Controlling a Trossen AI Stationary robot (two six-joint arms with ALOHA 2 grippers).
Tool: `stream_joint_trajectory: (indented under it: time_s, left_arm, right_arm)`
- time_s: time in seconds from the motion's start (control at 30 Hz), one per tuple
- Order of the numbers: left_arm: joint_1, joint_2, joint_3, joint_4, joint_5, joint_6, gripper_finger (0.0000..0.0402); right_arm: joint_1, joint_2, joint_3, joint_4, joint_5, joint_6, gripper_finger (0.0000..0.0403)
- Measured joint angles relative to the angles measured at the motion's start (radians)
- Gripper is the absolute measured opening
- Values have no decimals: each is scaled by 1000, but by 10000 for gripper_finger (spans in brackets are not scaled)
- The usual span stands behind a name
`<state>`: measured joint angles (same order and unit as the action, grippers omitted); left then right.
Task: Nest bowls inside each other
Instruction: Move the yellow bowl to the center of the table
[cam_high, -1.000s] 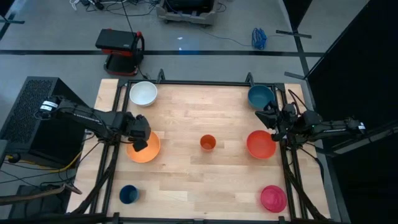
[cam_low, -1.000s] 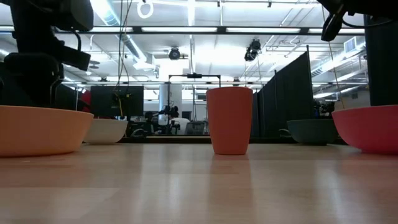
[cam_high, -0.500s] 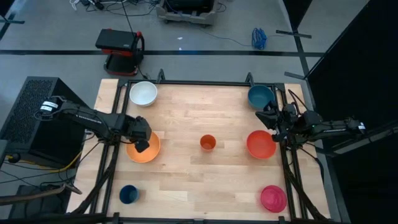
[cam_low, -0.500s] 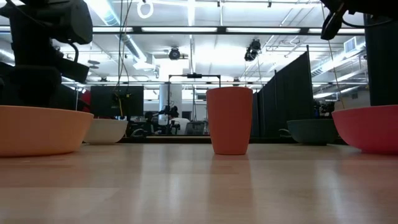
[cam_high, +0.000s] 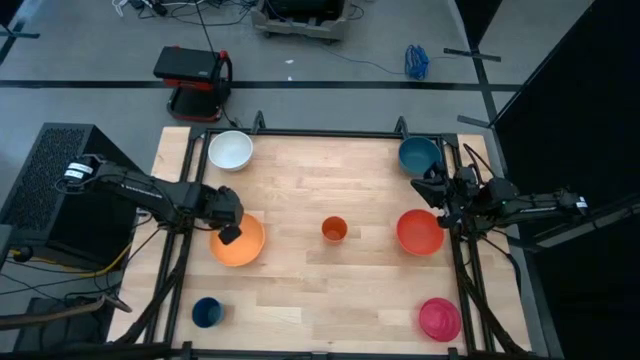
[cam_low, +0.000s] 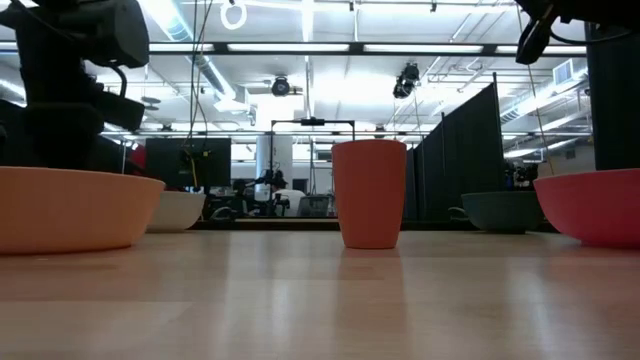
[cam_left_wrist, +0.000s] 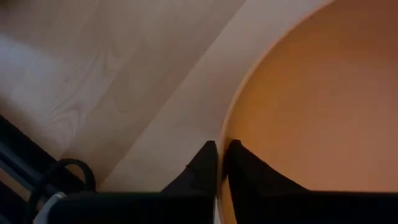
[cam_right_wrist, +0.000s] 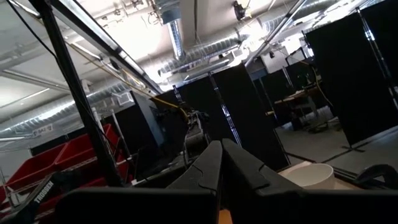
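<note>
An orange bowl (cam_high: 243, 243) sits on the table's left half, also seen in the low view (cam_low: 70, 208). My left gripper (cam_high: 225, 231) stands over its left rim, shut on it. Resting on the table on their bases are a white bowl (cam_high: 230, 151) at the far left, a teal-blue bowl (cam_high: 418, 155) at the far right, a red-orange bowl (cam_high: 420, 232) at the right and a magenta bowl (cam_high: 439, 319) at the near right. My right gripper (cam_right_wrist: 221, 155) is shut on nothing, raised at the table's right edge (cam_high: 432, 190). My left gripper pinches the orange bowl's rim (cam_left_wrist: 229, 127) on the bowl's left side, one finger (cam_left_wrist: 245, 171) inside the bowl and one finger (cam_left_wrist: 204, 165) outside it. The fingers come from above, pointing steeply down. The bowl sits on the table on its base.
A small orange cup (cam_high: 334, 229) stands upright at the table's middle, between the orange and red-orange bowls. A small dark blue cup (cam_high: 206, 312) stands near the near left corner. Black rails (cam_high: 180, 260) run along the table's left and right sides.
My left gripper has sunk a little onto the orange bowl's left rim and shut on it. The bowl has slid slightly toward the table's right, staying on the table.
</note>
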<state>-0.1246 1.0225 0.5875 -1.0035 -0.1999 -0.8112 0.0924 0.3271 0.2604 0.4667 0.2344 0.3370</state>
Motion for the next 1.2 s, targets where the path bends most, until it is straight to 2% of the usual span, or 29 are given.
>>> stream_joint_trajectory:
  time_s: [0.6, 0.83, 1.03, 1.2]
  left_arm:
    - [43, 2, 40, 253, -67, -29, 1]
    - [120, 5, 49, 384, -74, 3, 1]
    - [177, 63, 49, 498, -10, 44, 1]
    - [181, 118, 51, 530, 16, 45, 0]
  right_arm:
    - [0, 0, 0, 0, 0, -1, 0]
    - [0, 0, 0, -1, 0, -1, 0]
    - [0, 0, 0, -1, 0, -1, 0]
    - [0, 0, 0, -1, 0, -1, 0]
